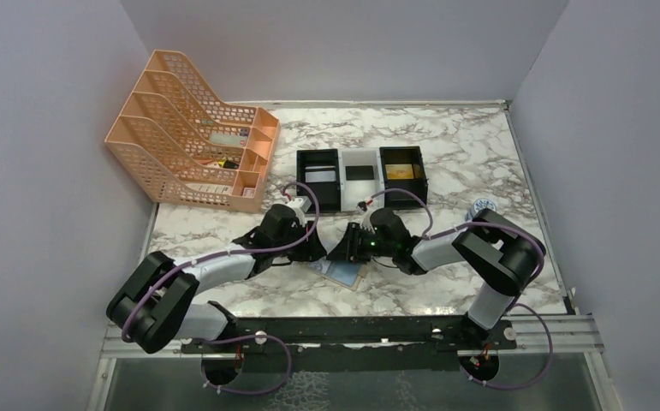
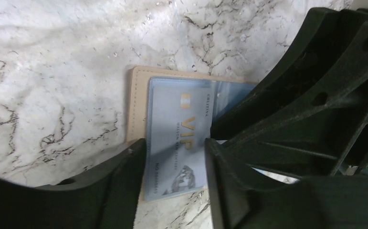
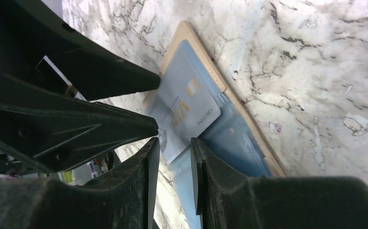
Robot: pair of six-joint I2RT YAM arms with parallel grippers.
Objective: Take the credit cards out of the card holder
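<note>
Presently the holder (image 1: 344,272) lies open on the bench (image 1: 454,158), between the two arms. Left tool (image 2: 176,155) is closing, its jaws still astride the blue VIP card (image 2: 174,109), atop the holder. Right tool (image 3: 172,155): jaws narrowly apart over the holder's blue face; whether it grips cannot be told.

Left claw (image 2: 174,157): I'm reading matt black plastic, with a grainy moulded texture. Between its tips sits a smooth pale-blue card (image 2: 177,124), its gold print catching light under a glossy clear sleeve. Around that, the card holder (image 2: 136,105) rim looks like matt tan leather. Beyond the claw lies the marble-look surface (image 2: 53,71), lightly sheened.
</note>
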